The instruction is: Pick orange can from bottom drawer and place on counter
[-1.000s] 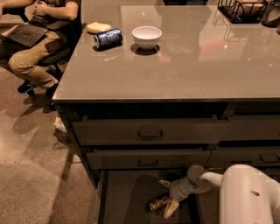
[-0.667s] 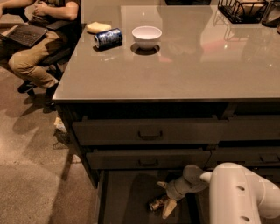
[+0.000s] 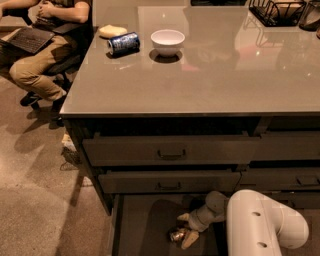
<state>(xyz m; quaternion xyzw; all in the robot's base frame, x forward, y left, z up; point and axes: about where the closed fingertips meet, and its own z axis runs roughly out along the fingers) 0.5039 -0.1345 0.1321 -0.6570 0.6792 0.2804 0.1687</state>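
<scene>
The bottom drawer [image 3: 145,225] stands pulled open below two handled drawers. The orange can [image 3: 175,234] lies on its side on the drawer's dark floor, its silver end facing left. My gripper [image 3: 183,231] reaches down into the drawer from the right. It is open, with one pale finger [image 3: 183,217] above the can and the other finger [image 3: 190,240] just right of and below it. The white arm [image 3: 260,227] fills the lower right. The counter [image 3: 200,75] is the glossy grey-beige top above.
On the counter lie a blue can [image 3: 123,43] on its side, a white bowl [image 3: 167,41], a yellowish item [image 3: 112,31] and a black wire rack [image 3: 277,10]. A seated person [image 3: 45,35] with a laptop is at the far left.
The white arm has swung further into view and to the left. The gripper stays at the can in the drawer, and the can has barely moved.
</scene>
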